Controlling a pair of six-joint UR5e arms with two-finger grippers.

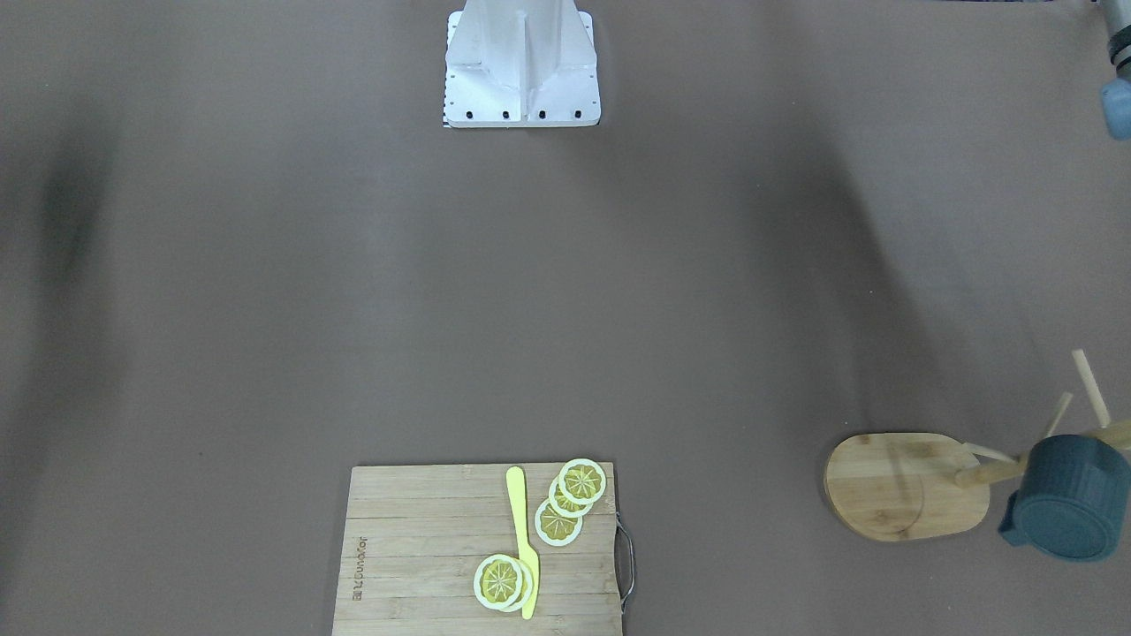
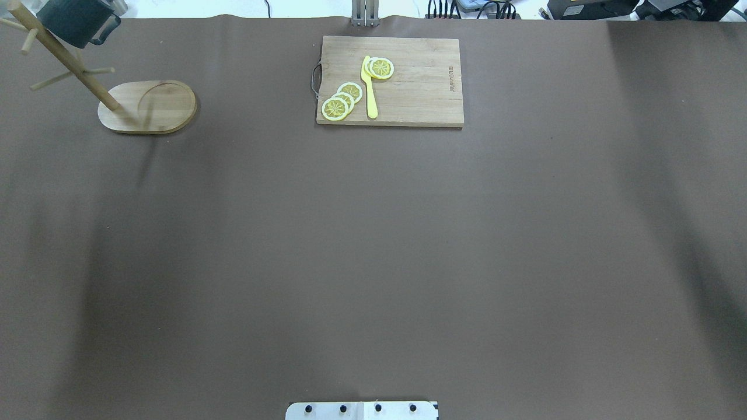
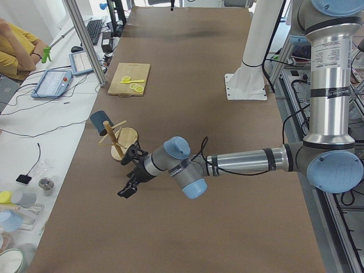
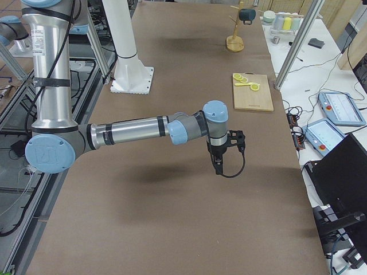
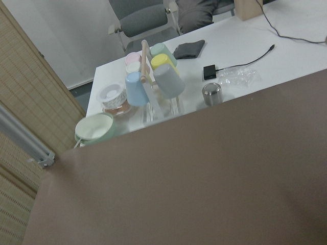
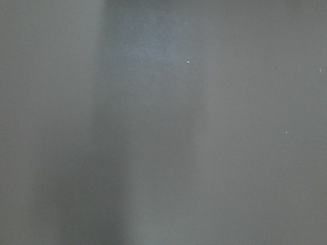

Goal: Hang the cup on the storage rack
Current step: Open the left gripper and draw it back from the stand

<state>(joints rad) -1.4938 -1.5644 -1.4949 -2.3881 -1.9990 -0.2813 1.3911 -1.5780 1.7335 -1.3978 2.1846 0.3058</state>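
Dark slate-blue mug (image 1: pixel 1074 508) hangs on an upper peg of the light bamboo mug tree (image 1: pixel 906 486) at far left; left gripper (image 3: pixel 125 192) and right gripper (image 4: pixel 218 169), jaw state cannot be told.

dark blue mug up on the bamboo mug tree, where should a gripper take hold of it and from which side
Probably by its loop handle. On the dark slate-blue mug it juts free toward the middle of the table, clear of the light bamboo mug tree's post and pegs, so come in from that side; the round body sits close among the pegs.
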